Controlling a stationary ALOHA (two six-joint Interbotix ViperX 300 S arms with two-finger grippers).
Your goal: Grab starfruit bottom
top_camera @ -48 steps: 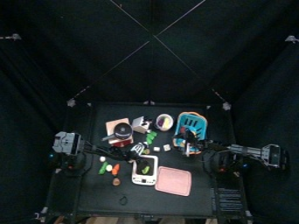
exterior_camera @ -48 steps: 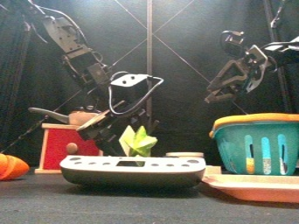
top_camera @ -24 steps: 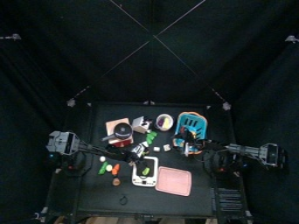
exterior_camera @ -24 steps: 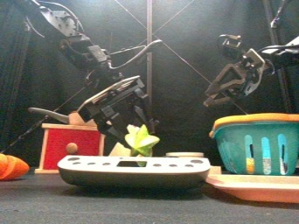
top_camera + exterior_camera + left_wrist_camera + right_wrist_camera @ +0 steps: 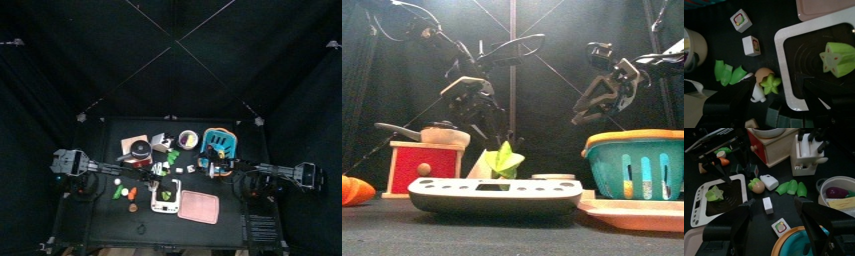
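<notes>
Nearest the front edge of the bench (image 5: 422, 232) sits the white scale (image 5: 496, 194), with the one starfruit (image 5: 502, 161) resting on its dark platform; from the left wrist the starfruit (image 5: 839, 58) lies untouched, and from above it sits just below the bench's centre (image 5: 164, 192). At 3 o'clock from the scale, touching or nearly so, is a single pink tray (image 5: 643, 212), which reaches almost to the front edge, and behind it one teal basket (image 5: 639, 163) with an orange rim. At 11 o'clock from the scale stands one red wooden box (image 5: 422, 164), and an orange object (image 5: 354, 190) lies at the far left edge. Open air remains above the starfruit. Beyond it, at 11 o'clock, the left gripper (image 5: 472, 103) hangs above the bench, its jaws spread and holding nothing. At 1 o'clock the right gripper (image 5: 603, 95) hangs higher, jaws parted wide, also empty. From the right wrist, three green pods (image 5: 791, 188) lie side by side beyond the scale, beside one small white block (image 5: 767, 205).
</notes>
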